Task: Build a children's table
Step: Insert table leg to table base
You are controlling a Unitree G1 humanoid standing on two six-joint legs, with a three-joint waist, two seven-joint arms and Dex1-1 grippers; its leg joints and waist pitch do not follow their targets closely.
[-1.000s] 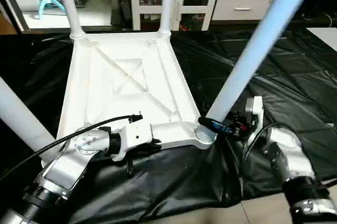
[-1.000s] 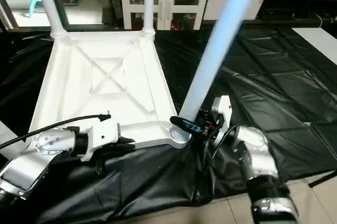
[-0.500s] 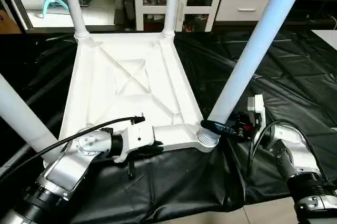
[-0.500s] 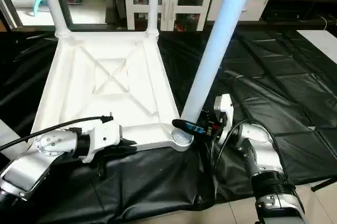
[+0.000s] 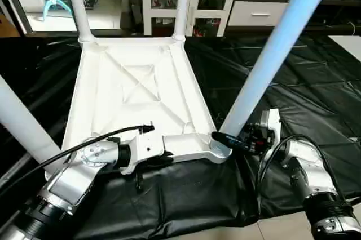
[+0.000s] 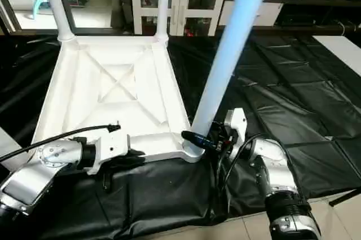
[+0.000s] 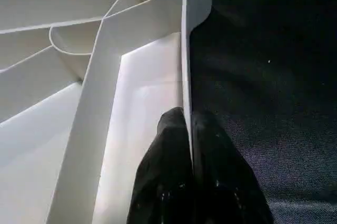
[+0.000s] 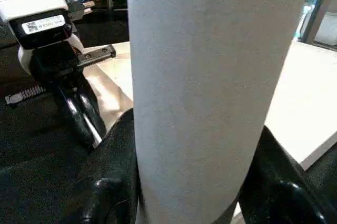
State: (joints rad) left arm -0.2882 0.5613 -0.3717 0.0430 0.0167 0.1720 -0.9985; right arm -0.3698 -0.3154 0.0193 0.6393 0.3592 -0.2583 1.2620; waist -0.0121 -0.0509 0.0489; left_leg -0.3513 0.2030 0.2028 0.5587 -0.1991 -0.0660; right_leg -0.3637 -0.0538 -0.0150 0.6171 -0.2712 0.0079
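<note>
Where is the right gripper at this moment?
In the left eye view the right gripper is on the robot's right, closed around the foot of the near right leg, just above the corner socket of the table top.

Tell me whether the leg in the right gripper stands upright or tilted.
Tilted. The leg rises from the near right corner socket leaning rightward, while the far legs stand straight. The right gripper clasps its base.
</note>
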